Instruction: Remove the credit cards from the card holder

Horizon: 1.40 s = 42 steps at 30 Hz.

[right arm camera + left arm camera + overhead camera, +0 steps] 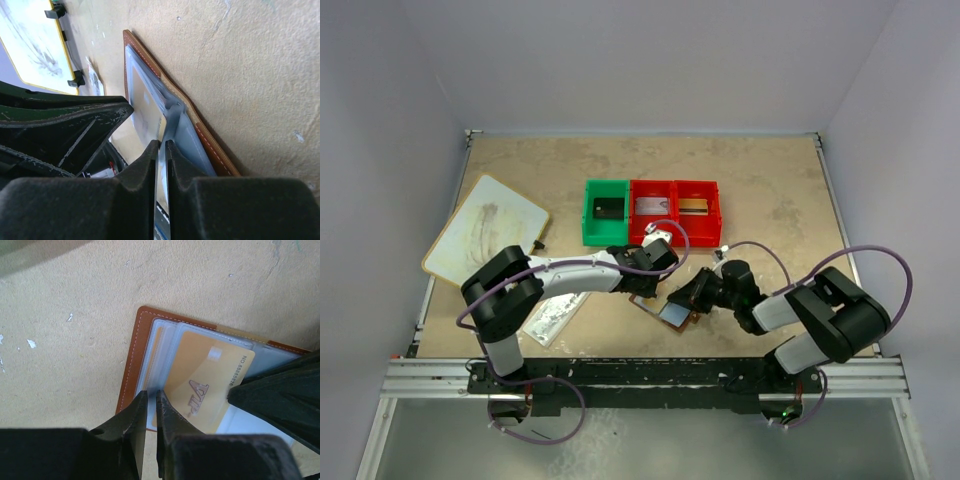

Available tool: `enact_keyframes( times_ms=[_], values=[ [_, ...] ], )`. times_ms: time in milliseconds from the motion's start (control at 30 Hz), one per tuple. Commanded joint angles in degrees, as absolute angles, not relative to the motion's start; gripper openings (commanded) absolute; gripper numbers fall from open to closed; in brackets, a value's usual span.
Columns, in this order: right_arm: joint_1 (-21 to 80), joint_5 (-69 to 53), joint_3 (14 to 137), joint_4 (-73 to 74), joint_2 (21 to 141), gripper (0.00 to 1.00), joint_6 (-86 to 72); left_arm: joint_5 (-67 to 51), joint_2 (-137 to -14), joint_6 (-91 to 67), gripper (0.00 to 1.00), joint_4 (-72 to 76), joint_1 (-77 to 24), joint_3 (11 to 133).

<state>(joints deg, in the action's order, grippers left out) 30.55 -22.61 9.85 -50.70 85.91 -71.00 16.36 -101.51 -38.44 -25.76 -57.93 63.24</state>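
Card holder [665,308], right pincer [162,145] pinching pocket [192,142], left pincer [151,395] narrow, grip unclear, bins [650,210] behind

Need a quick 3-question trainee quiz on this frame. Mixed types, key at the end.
1. True or false: the card holder is folded shut.
2. What is the right gripper pinching? A: a clear pocket. B: the leather cover. C: nothing.
3. Fill in: the card showing inside the holder, marked VIP, is ___ in colour.

Key: 1 false, it lies open. 2 A. 3 gold.
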Motion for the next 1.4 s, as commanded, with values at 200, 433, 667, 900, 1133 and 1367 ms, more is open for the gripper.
enact_keyframes(
  times_ms=[200, 433, 667, 900, 1133, 1367],
  values=[
    [30.1, -23.9, 11.5, -51.6, 87.4, 0.20, -69.9, 17.5, -102.8, -38.8, 0.09, -27.4, -58.0, 64.9],
    [29.9, -26.5, 11.6, -59.2, 92.2, 0.09, -71.0, 17.3, -103.1, -38.8, 0.08, -27.7, -58.0, 65.3],
    [29.4, -25.3, 10.0, -54.6, 89.4, 0.00, -69.2, 18.7, -103.0, -39.2, 0.08, -28.3, -58.0, 65.1],
    [26.7, -28.2, 9.7, -45.5, 84.2, 0.00, -63.6, 20.0, -103.1, -39.7, 0.06, -28.3, -58.0, 64.6],
    [25.1, -29.4, 10.8, -37.6, 80.3, 0.01, -59.4, 20.2, -103.0, -39.9, 0.06, -28.2, -58.0, 64.6],
    [24.9, -27.2, 10.7, -38.0, 79.5, 0.02, -61.3, 19.8, -99.1, -40.5, 0.14, -26.7, -58.0, 65.7]
  ],
)
